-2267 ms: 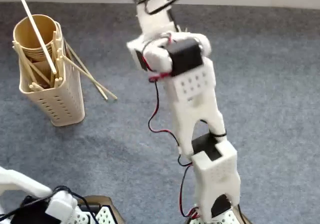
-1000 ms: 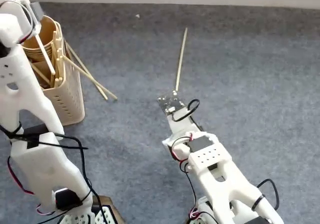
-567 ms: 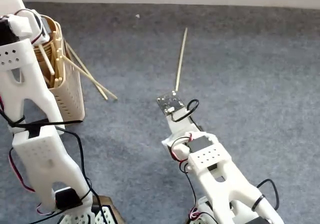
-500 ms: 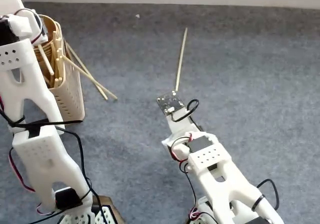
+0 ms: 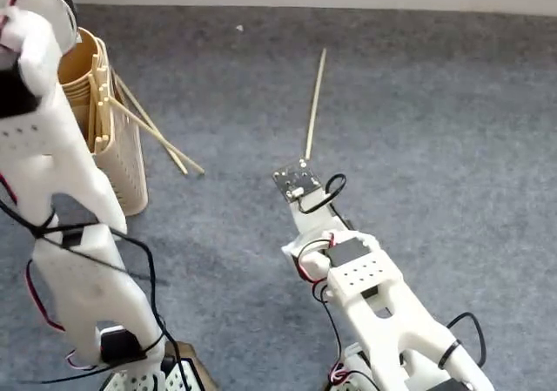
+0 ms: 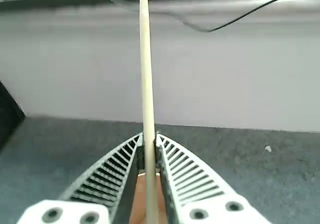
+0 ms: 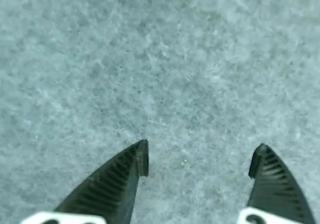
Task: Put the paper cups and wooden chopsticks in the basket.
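Observation:
My left gripper [image 6: 149, 138] is shut on a wooden chopstick [image 6: 145, 59] that stands upright between its fingers. In the high view the left arm [image 5: 48, 138] rises in front of the beige perforated basket [image 5: 117, 160] at the far left. A paper cup [image 5: 83, 60] sits inside the basket, with several chopsticks [image 5: 152, 134] leaning out over its right rim. One more chopstick [image 5: 313, 104] lies flat on the carpet in the middle. My right gripper [image 7: 200, 158] is open just above bare carpet, a short way short of that chopstick's near end.
Grey carpet [image 5: 435, 130] covers the whole table, with open room to the right. The right arm [image 5: 357, 278] stretches from the front edge toward the centre. A pale wall runs along the back.
The left arm has shifted and risen beside the basket, and the chopstick it holds no longer shows over the cup in the high view. The right arm has moved down close to the carpet.

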`<state>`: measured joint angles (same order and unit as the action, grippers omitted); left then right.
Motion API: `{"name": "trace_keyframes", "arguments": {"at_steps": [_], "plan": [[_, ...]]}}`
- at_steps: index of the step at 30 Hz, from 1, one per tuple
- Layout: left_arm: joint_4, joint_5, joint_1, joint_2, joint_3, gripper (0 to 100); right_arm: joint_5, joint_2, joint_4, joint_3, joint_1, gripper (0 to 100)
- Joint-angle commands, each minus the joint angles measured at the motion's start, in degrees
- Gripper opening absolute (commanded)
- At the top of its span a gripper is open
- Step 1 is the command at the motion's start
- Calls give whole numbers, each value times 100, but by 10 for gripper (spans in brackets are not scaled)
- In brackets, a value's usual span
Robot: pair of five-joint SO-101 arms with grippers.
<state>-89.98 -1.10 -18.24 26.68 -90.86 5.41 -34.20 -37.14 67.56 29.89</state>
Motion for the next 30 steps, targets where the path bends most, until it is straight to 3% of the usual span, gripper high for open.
{"name": "trace_keyframes", "arguments": {"at_steps": [1, 5, 9, 12, 15, 17, 19, 21, 26, 30], "plan": [[-536, -1143, 136, -743, -479, 4, 53, -136, 84, -31, 31, 314], [-615, -1134, 48, -2009, -470, 3, 53, -136, 84, -31, 31, 314], [-1310, -1152, 110, -3996, 127, 3, 53, -136, 84, -31, 31, 314], [-1284, -1160, -171, -5604, 2615, 3, 53, -136, 84, -31, 31, 314], [-1231, -1310, 110, -7178, 6105, 3, 53, -136, 84, -31, 40, 314], [-448, -1565, 268, -7987, 8268, 3, 53, -136, 84, -31, 40, 314], [1213, -1521, -101, -8409, 9947, 3, 53, -136, 84, -31, 40, 314], [2716, -1275, -347, -8418, 10791, 3, 53, -136, 84, -31, 40, 314], [4545, -651, -286, -7099, 10651, 4, 62, -136, 84, -31, 40, 314], [4774, -158, -435, -5974, 10123, 4, 62, -136, 84, -31, 40, 314]]}}
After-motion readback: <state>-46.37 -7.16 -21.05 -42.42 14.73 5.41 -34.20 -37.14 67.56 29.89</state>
